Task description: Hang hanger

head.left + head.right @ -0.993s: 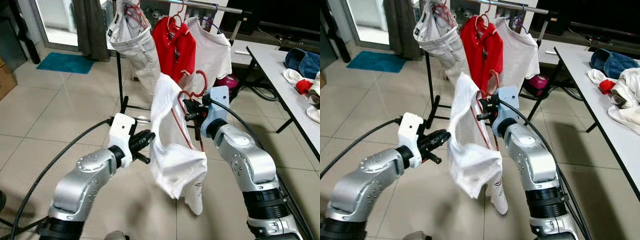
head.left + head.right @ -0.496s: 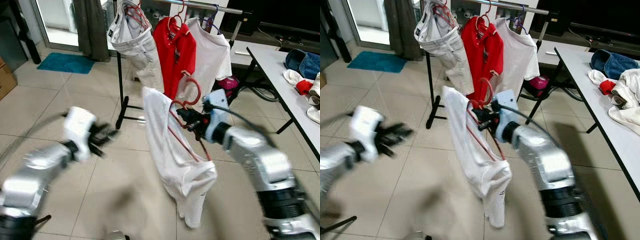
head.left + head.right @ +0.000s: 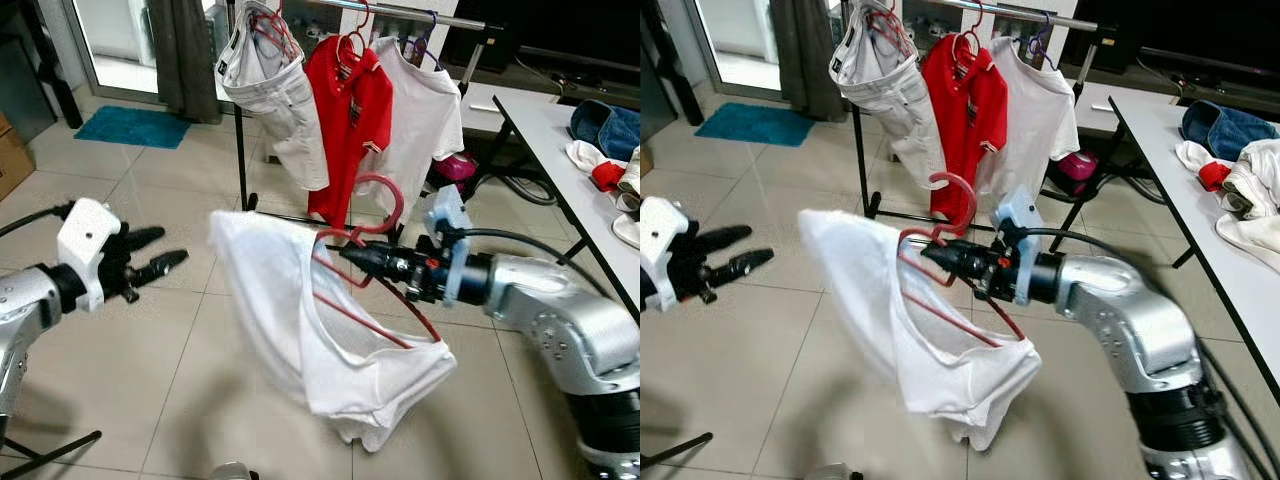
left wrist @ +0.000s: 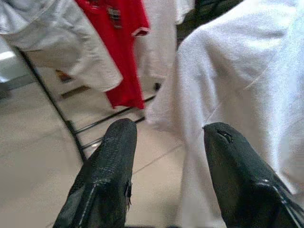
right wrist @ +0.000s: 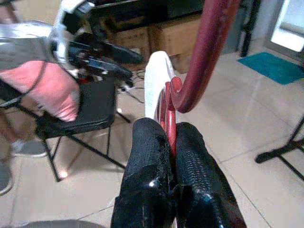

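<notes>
The right claw [image 3: 352, 254] is clamped on the neck of a dark red plastic hanger [image 3: 372, 205] that carries a white cotton T-shirt [image 3: 300, 330]. The load hangs in mid-air in front of the black metal clothes rail [image 3: 400, 12], below it and well short of it, with the hanger tipped sideways so its hook points up and towards the rail. The left claw [image 3: 152, 262] is off to the left of the rail, its fingers spread apart and holding nothing.

To hang it well, I judge the right arm should lift the hook above the rail, level the hanger, and aim for the free stretch of bar beyond the white T-shirt on the rail [image 3: 425, 105], not into the red polo shirt [image 3: 350, 110] or the pale grey trousers [image 3: 275, 95] beside it. Releasing only once the hook sits over the bar should keep the shirt from sliding off.

No brand or writing is legible; a small mark on the trousers' waistband is too blurred to read.
</notes>
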`<state>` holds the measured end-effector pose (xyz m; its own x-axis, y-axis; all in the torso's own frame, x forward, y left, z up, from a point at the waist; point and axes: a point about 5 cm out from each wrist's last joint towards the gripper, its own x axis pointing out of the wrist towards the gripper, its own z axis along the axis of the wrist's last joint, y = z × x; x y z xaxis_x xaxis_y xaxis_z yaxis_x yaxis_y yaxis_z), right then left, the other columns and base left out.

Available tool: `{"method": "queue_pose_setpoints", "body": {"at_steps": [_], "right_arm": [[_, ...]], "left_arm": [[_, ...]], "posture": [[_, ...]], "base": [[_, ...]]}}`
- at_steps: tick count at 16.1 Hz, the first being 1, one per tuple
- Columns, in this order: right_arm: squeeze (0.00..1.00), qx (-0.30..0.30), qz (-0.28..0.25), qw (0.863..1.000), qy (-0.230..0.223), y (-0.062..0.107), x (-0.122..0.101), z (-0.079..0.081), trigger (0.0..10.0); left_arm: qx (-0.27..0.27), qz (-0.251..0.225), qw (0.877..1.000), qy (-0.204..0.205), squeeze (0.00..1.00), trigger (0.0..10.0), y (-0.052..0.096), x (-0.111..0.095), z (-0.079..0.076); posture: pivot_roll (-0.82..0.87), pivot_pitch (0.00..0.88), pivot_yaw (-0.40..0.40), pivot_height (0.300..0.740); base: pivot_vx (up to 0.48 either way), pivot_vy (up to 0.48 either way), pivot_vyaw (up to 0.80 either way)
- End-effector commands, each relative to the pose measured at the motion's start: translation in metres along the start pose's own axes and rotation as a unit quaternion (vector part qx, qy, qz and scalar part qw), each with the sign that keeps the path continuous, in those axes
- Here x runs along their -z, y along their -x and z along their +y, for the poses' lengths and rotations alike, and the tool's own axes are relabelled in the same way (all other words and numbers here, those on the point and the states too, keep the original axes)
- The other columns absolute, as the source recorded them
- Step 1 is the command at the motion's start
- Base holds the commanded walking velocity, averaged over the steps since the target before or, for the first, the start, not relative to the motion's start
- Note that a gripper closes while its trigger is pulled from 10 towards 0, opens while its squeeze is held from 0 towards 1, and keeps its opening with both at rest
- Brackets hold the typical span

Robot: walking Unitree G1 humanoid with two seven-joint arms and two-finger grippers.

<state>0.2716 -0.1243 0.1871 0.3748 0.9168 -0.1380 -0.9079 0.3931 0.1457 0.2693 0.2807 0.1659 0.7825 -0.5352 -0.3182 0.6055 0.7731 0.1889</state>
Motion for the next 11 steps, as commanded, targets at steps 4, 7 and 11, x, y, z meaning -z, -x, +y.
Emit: {"method": "queue_pose_setpoints", "body": {"at_steps": [4, 7, 11], "right_arm": [[0.0, -0.053, -0.014, 0.998, 0.008, 0.003, -0.009, 0.013, 10.0], [0.0, -0.082, -0.018, 0.996, 0.002, 0.002, -0.009, 0.023, 10.0], [0.0, -0.087, -0.015, 0.996, 0.0, 0.002, -0.007, 0.026, 10.0]], "left_arm": [[0.05, 0.004, 0.999, 0.002, 0.0, 10.0, -0.015, 0.007, -0.004], [0.052, -0.022, 0.998, 0.002, 0.0, 4.6, -0.019, 0.006, 0.001], [0.069, -0.027, 0.997, 0.007, 0.0, 0.0, -0.024, 0.007, 0.001]], "posture": [[-0.01, 0.0, -0.093, 0.74], [-0.02, 0.0, -0.09, 0.74], [-0.02, 0.0, -0.086, 0.74]], "base": [[0.0, 0.0, 0.0], [0.0, 0.0, 0.0], [0.0, 0.0, 0.0]]}}
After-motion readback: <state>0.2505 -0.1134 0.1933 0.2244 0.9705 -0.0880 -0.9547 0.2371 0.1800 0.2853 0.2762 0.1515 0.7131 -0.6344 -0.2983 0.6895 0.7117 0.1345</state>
